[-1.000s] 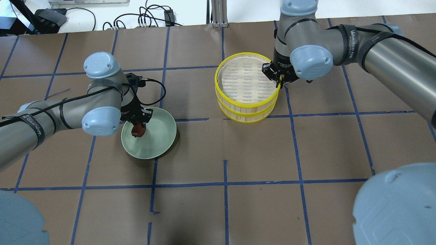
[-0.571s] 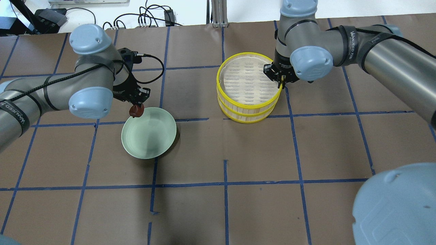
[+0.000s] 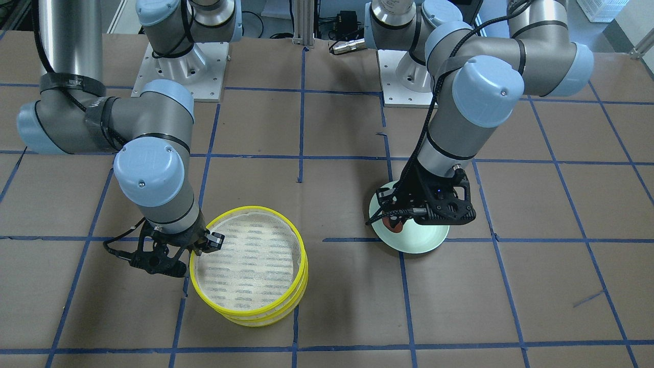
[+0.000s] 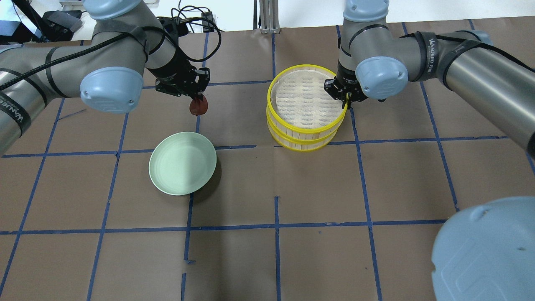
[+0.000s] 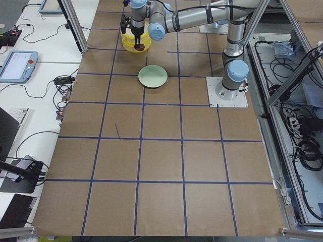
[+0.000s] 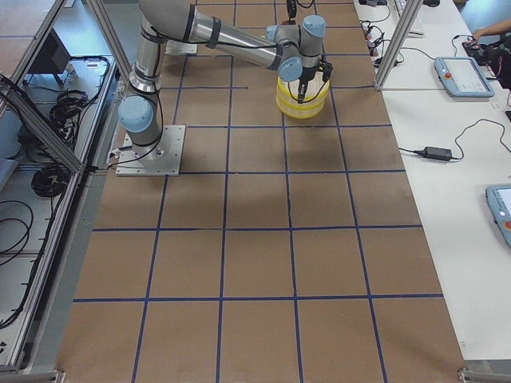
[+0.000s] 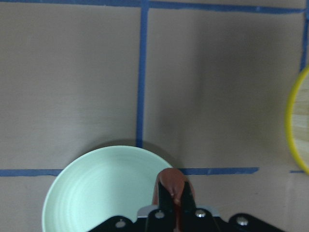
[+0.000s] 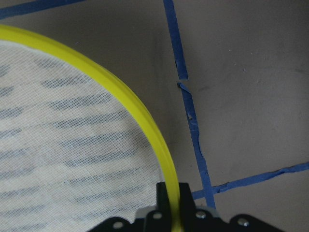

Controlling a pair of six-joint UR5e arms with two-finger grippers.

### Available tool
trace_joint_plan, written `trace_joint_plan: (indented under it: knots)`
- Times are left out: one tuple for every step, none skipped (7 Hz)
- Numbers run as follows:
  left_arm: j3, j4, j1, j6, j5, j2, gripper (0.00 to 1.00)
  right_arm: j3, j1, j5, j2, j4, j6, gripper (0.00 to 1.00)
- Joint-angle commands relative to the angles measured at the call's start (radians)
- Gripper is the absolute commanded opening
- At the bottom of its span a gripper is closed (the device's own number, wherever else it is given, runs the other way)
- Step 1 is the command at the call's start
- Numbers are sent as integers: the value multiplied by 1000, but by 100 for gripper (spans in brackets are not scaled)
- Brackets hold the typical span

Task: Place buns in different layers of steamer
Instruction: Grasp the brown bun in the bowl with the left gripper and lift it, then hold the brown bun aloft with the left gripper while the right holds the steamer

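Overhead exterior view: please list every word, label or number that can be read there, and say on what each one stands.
"WANJEED": on the black strap around the right arm; the signs after it are too blurred to read.
"WANJEED": on the black strap around the left arm, only just legible.
No text shows on the round yellow-rimmed steamer, the pale green plate or the reddish-brown bun.

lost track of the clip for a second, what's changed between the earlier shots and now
The left gripper, shut on the reddish-brown bun, has lifted it off the green plate and carried it up and toward the steamer, leaving the plate bare. Unchanged: the right gripper stays clamped on the rim of the top layer, the steamer has barely moved, and the plate sits where it was.
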Motion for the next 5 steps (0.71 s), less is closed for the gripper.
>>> trace_joint_plan:
  knots:
    - [11, 2, -17, -30, -7, -1, 4, -2, 0, 5, -4, 0, 24, 9]
    - [9, 2, -19, -30, -7, -1, 4, -2, 0, 5, -3, 1, 25, 9]
    - [11, 2, -19, -24, -3, -1, 4, -2, 0, 5, -3, 1, 27, 10]
    - [11, 2, -17, -10, 2, 0, 4, -2, 0, 6, -4, 3, 27, 11]
    - [11, 0, -17, -10, 3, 0, 4, -2, 0, 6, -4, 3, 27, 11]
